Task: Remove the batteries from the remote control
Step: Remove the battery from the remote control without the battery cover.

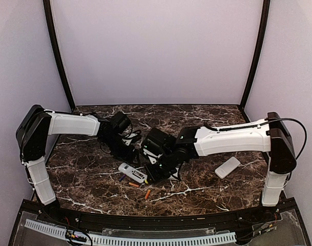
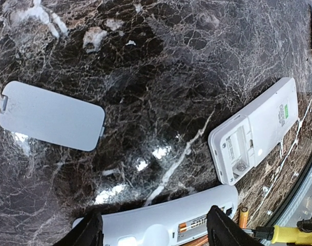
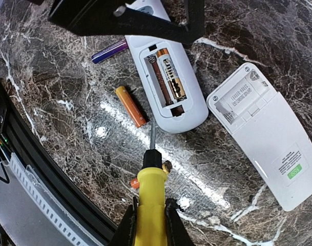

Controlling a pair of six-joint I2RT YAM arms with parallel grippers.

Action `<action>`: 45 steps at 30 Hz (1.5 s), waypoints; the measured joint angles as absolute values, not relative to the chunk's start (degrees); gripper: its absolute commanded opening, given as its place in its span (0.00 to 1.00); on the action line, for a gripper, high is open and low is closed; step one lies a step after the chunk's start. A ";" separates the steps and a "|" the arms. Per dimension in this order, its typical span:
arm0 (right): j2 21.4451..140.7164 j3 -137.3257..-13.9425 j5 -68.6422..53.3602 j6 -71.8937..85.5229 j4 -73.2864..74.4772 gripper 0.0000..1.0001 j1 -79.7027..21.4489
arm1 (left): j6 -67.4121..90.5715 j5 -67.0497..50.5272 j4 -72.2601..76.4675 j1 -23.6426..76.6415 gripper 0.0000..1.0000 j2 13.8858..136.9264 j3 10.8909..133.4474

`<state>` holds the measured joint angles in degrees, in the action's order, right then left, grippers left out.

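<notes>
A white remote control [image 3: 168, 77] lies face down with its compartment open and two batteries inside, one gold-and-black and one brown. Loose batteries lie beside it: an orange one [image 3: 130, 106], a purple one [image 3: 109, 51], and an orange end [image 3: 134, 183] under the tool. My right gripper [image 3: 150, 225] is shut on a yellow-handled screwdriver [image 3: 151, 189], its tip at the remote's lower edge. My left gripper [image 2: 157, 230] is open, its fingers [image 2: 225, 228] over that remote [image 2: 161, 218]; whether they touch it I cannot tell. From above, both grippers [image 1: 157, 171] meet at the remote [image 1: 132, 172].
A second white remote [image 3: 263, 133] with an empty compartment lies right of the first. A loose battery cover [image 2: 50, 115] lies on the dark marble table [image 1: 196, 192]; in the overhead view the cover [image 1: 227, 167] is hidden behind the grippers. One orange battery [image 1: 147, 194] sits near the front edge.
</notes>
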<state>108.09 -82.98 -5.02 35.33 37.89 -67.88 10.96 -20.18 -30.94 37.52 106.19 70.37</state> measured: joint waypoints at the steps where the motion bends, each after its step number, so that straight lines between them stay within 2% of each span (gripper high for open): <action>1: 108.25 -83.31 -4.34 35.62 38.11 0.00 -67.90 | 10.96 -20.18 -30.96 37.52 0.68 106.39 70.37; 20: 108.92 -84.75 4.56 39.55 39.42 0.00 -63.90 | 11.00 -18.83 -30.96 37.52 0.68 106.72 70.35; 34: 110.24 -84.64 3.99 38.83 34.74 0.00 -60.16 | 11.07 -14.72 -31.00 37.21 0.70 104.42 69.87; 45: 103.74 -79.55 -1.02 38.02 33.50 0.00 -62.28 | 13.10 -18.15 -30.28 32.95 0.70 100.42 67.68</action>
